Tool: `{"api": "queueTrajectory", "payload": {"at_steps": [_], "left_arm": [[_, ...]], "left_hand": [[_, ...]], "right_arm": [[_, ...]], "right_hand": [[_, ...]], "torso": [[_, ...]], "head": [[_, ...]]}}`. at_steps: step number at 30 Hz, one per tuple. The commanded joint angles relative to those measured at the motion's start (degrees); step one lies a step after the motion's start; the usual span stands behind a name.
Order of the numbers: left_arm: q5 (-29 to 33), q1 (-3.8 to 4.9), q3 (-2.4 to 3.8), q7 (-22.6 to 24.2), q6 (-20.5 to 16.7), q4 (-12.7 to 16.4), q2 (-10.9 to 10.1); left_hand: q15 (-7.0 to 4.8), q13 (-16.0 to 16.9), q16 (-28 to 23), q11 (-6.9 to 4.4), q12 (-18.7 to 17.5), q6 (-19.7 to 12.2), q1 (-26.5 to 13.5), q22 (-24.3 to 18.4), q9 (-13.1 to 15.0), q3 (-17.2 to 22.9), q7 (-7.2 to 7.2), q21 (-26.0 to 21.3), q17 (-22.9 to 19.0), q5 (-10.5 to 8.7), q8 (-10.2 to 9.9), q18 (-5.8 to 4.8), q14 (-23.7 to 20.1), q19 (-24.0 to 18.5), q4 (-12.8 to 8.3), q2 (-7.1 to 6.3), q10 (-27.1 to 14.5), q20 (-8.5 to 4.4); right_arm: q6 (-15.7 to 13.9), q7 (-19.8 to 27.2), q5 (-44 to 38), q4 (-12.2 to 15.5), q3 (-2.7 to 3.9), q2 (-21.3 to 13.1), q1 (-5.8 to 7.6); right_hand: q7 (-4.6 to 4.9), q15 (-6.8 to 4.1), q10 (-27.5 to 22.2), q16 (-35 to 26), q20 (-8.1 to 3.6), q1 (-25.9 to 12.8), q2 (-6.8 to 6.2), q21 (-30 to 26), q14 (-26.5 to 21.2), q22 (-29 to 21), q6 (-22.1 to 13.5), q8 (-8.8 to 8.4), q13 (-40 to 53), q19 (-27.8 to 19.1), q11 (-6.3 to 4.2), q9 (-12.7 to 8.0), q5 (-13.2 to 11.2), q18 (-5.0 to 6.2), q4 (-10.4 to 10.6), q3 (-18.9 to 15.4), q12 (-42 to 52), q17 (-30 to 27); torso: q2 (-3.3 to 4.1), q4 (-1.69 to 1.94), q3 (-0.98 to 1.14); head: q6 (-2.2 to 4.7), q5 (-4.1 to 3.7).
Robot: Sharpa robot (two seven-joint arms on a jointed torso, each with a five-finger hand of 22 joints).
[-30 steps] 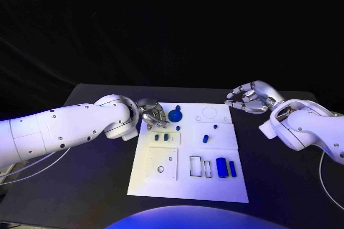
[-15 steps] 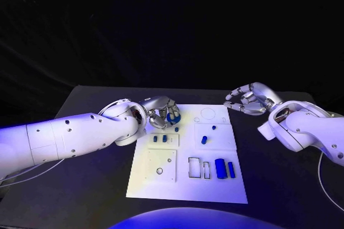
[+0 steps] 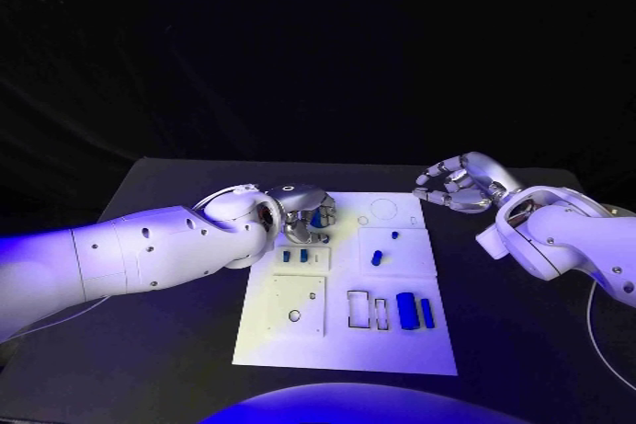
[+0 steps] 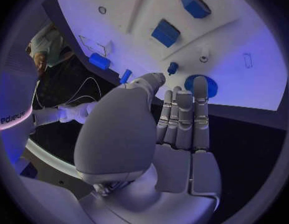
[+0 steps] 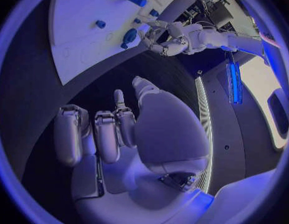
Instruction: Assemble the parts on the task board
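Darkness surrounds the black desk (image 3: 173,258); the white task board (image 3: 347,346) lies at its middle, running from near the front edge toward the far edge. Small blue parts (image 3: 407,311) stand in its recesses, two long ones nearest the board's right edge. At the board's far left corner the left hand (image 3: 303,212) hangs over a round blue disc (image 4: 201,86), which it mostly hides from the head camera. Its fingers (image 4: 184,114) are bent downward, part open, gripping nothing. Whether they touch the disc I cannot tell. The right hand (image 3: 458,187) hovers off the far right corner, fingers curled inward on nothing.
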Motion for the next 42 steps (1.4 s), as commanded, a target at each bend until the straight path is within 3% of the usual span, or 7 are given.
{"api": "queueTrajectory", "payload": {"at_steps": [1, 19, 42], "left_arm": [[-3.79, -0.04, 0.03, -0.94, 4.48, -0.60, 0.76], [-4.54, -0.05, 0.05, -1.70, 6.93, -2.82, 3.03], [-4.41, -0.07, 0.10, -1.49, 8.70, -4.53, 4.67]], "left_hand": [[-0.04, -0.28, 0.93, -0.13, -0.39, 0.56, 0.57, 1.21, -0.29, -0.01, 0.04, 1.21, 0.46, -0.12, -0.29, 0.39, 0.58, 0.62, -0.27, -0.16, -0.20, -0.13], [-0.22, -1.78, 5.74, -0.53, -0.46, 3.35, 1.14, 7.63, -1.68, 1.69, -0.39, 6.96, 3.70, -0.14, -0.67, -0.56, 3.13, 3.85, -0.25, 0.42, 2.02, -0.22], [-0.40, -2.99, 8.47, -0.82, -1.11, 5.75, 1.46, 11.31, -2.62, 3.43, -0.43, 10.30, 5.71, -0.32, -1.31, -1.10, 4.91, 5.47, -0.69, 0.98, 4.39, -0.35]], "right_arm": [[0.19, 0.52, -0.41, 0.09, 0.00, 0.05, -0.04], [0.19, 0.53, -0.43, 0.10, 0.00, 0.19, -0.04], [0.29, 0.55, -0.61, 0.06, 0.00, 0.42, -0.05]], "right_hand": [[-0.08, -0.28, -0.27, -0.16, -0.37, -0.36, 0.19, -0.14, 4.47, 8.51, -0.50, 0.26, 5.79, 0.13, -0.27, 0.09, -0.21, 0.88, 0.32, 0.10, -0.27, 8.34], [-0.08, -0.28, -0.27, -0.16, -0.37, -0.36, 0.19, -0.14, 4.47, 8.51, -0.50, 0.26, 5.79, 0.13, -0.27, 0.09, -0.21, 0.88, 0.32, 0.10, -0.27, 8.34], [-0.09, -0.29, -0.24, -0.15, -0.38, -0.21, 0.26, -0.19, 4.49, 8.51, -0.53, 0.33, 5.82, 0.13, -0.28, 0.10, -0.14, 0.88, 0.36, 0.08, -0.24, 8.42]], "torso": [[-0.01, 0.03, 0.00], [-0.06, 0.05, 0.06], [-0.05, 0.06, 0.06]], "head": [[-0.01, -0.07], [-0.15, -0.18], [-0.65, -0.37]]}}
